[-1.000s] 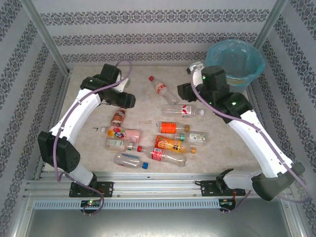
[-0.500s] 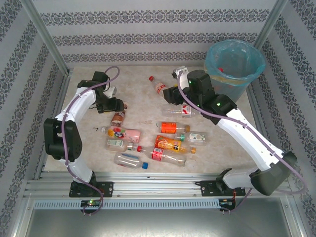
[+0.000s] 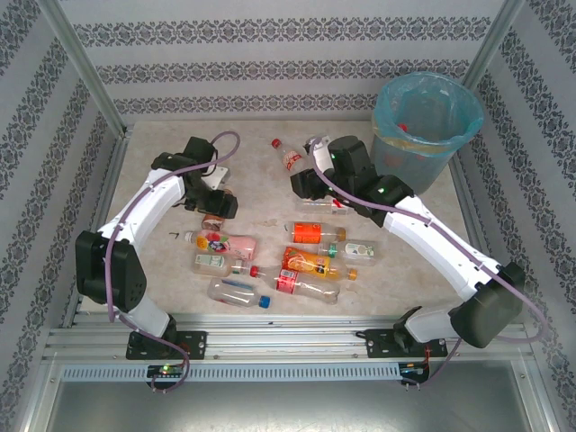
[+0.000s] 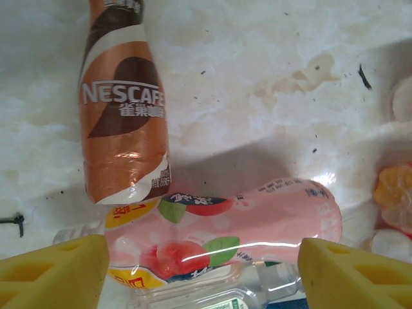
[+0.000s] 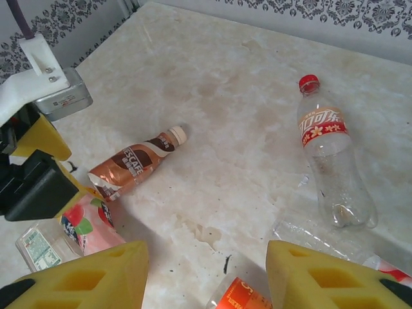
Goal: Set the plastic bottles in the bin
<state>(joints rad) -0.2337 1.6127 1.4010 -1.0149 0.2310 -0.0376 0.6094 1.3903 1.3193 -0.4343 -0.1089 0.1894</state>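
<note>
Several plastic bottles lie on the table. A brown Nescafe bottle (image 3: 214, 218) (image 4: 122, 122) lies next to a pink one (image 3: 229, 242) (image 4: 244, 225). My left gripper (image 3: 220, 207) (image 4: 203, 277) hangs open just above them, and the pink bottle runs across the gap between its yellow pads. My right gripper (image 3: 299, 184) (image 5: 206, 277) is open over bare table, with nothing between its pads. An orange-labelled bottle (image 5: 243, 296) lies just below it and a red-capped bottle (image 3: 290, 159) (image 5: 329, 164) beyond it. The bin (image 3: 430, 148) stands at the back right.
More bottles lie in a cluster at the table's middle: an orange-labelled one (image 3: 310, 232), a white-labelled one (image 3: 353, 251), a red-labelled one (image 3: 292, 282) and a blue-capped clear one (image 3: 238, 292). Patterned walls close in the back and sides. The left gripper's body (image 5: 32, 174) is close by in the right wrist view.
The right arm swung left and down, away from the bin toward the middle bottles. The left gripper came down nearer the brown and pink bottles and opened wider.
</note>
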